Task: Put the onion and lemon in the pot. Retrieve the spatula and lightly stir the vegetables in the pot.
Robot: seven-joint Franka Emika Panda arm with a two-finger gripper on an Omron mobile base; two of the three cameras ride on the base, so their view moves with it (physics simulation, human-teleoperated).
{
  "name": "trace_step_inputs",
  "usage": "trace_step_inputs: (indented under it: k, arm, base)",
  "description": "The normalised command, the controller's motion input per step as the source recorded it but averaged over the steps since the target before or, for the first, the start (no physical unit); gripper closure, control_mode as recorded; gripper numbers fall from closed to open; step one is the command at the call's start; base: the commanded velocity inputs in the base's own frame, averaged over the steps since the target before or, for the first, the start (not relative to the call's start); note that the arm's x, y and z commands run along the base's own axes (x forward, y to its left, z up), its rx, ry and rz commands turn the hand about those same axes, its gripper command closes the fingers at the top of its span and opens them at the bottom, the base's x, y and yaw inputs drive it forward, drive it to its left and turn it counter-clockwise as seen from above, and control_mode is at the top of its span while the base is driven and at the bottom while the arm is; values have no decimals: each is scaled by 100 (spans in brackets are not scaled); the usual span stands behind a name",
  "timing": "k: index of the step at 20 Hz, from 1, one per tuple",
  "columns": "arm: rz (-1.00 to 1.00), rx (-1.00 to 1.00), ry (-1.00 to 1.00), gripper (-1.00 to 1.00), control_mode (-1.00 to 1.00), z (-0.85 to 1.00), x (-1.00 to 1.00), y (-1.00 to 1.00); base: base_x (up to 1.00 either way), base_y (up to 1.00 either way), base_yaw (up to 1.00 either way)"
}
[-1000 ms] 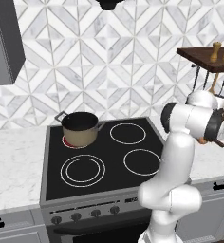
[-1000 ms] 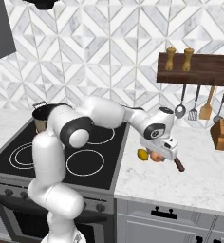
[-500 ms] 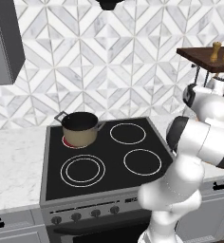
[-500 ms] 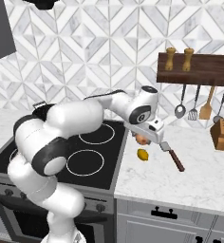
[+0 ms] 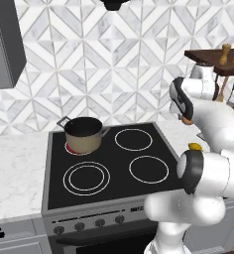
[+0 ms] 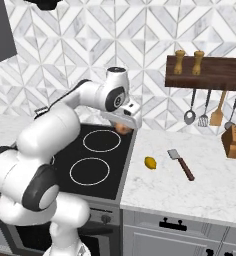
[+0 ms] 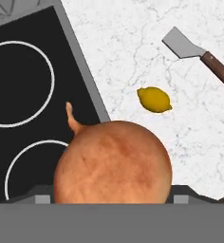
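Tool [image 6: 124, 126]: pinching onion [image 6: 122, 128], above stove's right edge.
Pot [image 5: 83, 134]: far-left burner.
Advice: carry high, release low inside pot.

The pot [image 5: 83, 134] sits far-left on the stove [image 6: 90, 165]; the lemon [image 6: 150, 162] lies on the counter [image 6: 190, 187] right of it, the spatula [image 6: 181, 164] just beyond, seemingly apart.

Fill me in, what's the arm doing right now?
The gripper is carrying the onion, raised above the right side of the stove, with the pot on the far-left burner. The lemon and the spatula lie on the marble counter right of the stove, untouched so far.
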Motion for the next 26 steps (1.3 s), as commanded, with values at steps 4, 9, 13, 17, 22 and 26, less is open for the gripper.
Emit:
trace_step_inputs:
  k: [4, 9, 13, 17, 22, 26]
  arm:
    - [8, -2, 0, 100, -100, 57, 3, 99]
    - [12, 0, 0, 100, -100, 23, 4, 100]
    - [11, 0, 0, 100, -100, 4, 7, 100]
    - [11, 0, -2, 100, -100, 6, 4, 78]
    - [10, 0, -2, 100, -100, 3, 22, 71]
    - [4, 0, -1, 100, -100, 1, 47, 78]
  base:
    - [0, 0, 0]
    - [0, 0, 0]
    - [0, 0, 0]
    - [0, 0, 0]
    - [0, 0, 0]
    - [0, 0, 0]
